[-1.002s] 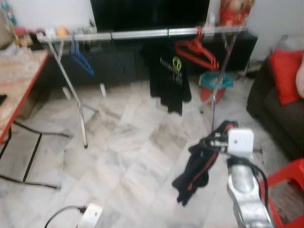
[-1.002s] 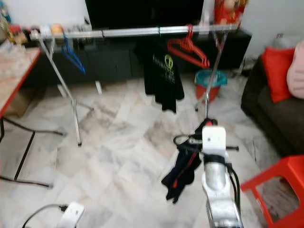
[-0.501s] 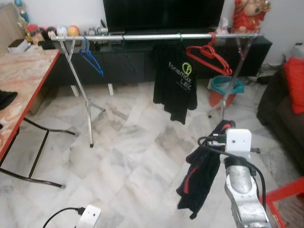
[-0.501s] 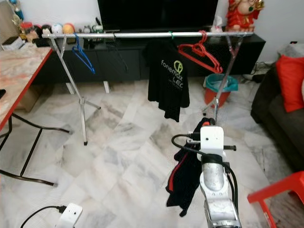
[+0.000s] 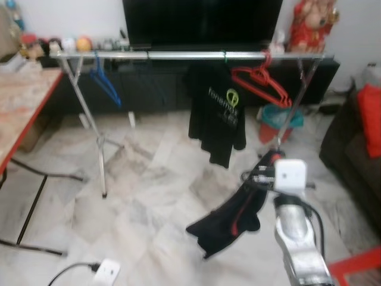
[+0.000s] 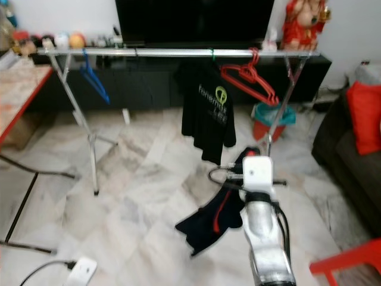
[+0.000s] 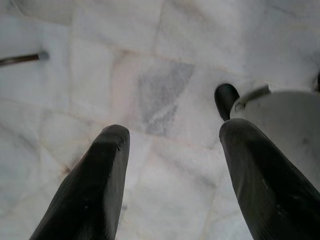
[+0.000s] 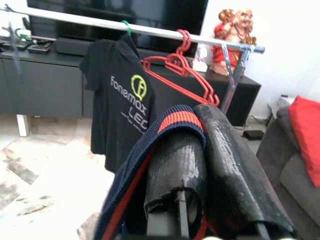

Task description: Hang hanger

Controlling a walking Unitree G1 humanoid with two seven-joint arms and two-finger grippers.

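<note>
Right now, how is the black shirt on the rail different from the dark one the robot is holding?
The black T-shirt hangs flat from the rail; the dark garment droops bunched from the right gripper. The T-shirt has a green logo; the garment has red trim. Both are dark.

One rail (image 5: 178, 55) carries one blue hanger (image 5: 105, 83), one black T-shirt (image 5: 218, 113) at twelve o'clock, and several red hangers (image 5: 261, 83), number unclear

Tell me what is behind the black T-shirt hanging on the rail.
Behind the black T-shirt stands a dark TV cabinet with a television on top; the shirt covers part of the cabinet front.
</note>
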